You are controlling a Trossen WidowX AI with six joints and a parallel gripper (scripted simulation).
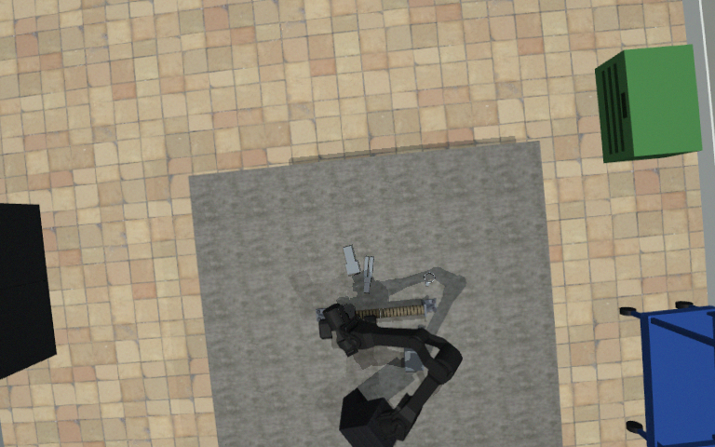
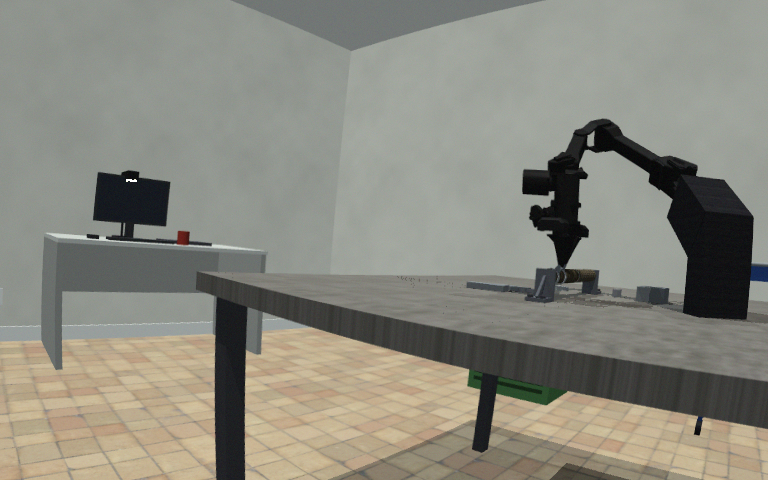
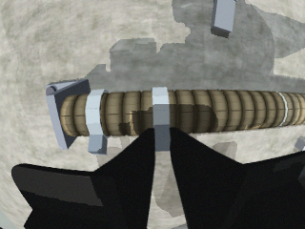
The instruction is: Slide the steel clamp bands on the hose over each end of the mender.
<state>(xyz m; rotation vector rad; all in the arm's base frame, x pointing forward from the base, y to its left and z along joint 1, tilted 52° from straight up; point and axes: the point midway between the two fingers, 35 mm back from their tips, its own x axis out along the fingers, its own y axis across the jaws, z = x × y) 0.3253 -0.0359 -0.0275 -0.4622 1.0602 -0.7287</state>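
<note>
A tan ribbed hose lies level between two grey end brackets; the left bracket shows in the wrist view. It also shows in the top view and the exterior view. One steel clamp band sits on the hose close to the left bracket. The second band sits further right, and my gripper is shut on it from above. The gripper points straight down at the hose's left part. In the top view the arm hides the bands. The mender is hidden inside the hose.
Two grey blocks lie beyond the hose, one also in the wrist view. A small ring and another grey block lie nearby. The arm's base stands at the table's near edge.
</note>
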